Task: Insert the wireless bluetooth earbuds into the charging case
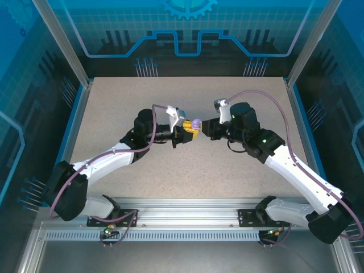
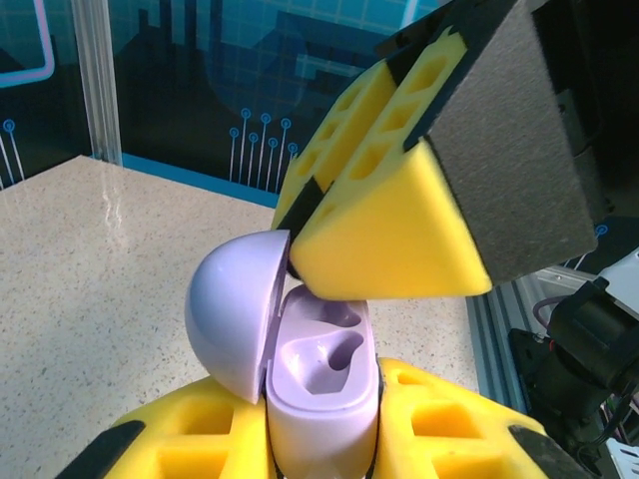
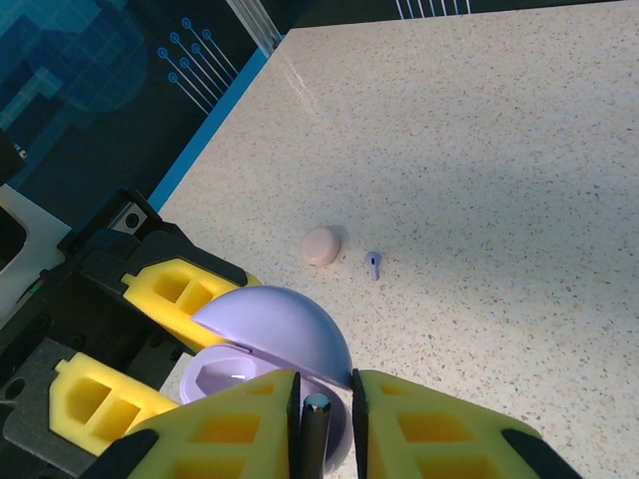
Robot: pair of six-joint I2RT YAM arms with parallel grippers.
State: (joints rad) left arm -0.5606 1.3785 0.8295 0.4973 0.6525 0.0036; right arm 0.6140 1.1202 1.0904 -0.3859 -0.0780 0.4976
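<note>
The right fingers [image 3: 439,424], at the bottom of the right wrist view, are pressed almost together on a slim grey-lilac piece that I take for the stem of a lilac earbud [image 3: 317,409]. It is too small for me to be sure. They pinch it by the tip, I reckon, so the bud's head hangs free to drop into a socket.

Right beneath them is the lilac charging case [image 2: 324,399]. The left fingers [image 2: 200,434] clamp it from both sides at the bottom of the left wrist view. Its lid [image 2: 230,309] is swung open to the left, and both sockets [image 2: 334,354] look empty. Holding the case up off the table [image 3: 479,150] lets one arm present the opening while the other lowers the bud in. In the left wrist view the right fingers come down from the upper right, their tip touching the case where lid and rim meet.

Further out, near the middle of the right wrist view, a second lilac bud [image 3: 372,264] lies on the table. Just beside it, to the left, is a pale pink round piece [image 3: 319,245], perhaps the other case.
</note>
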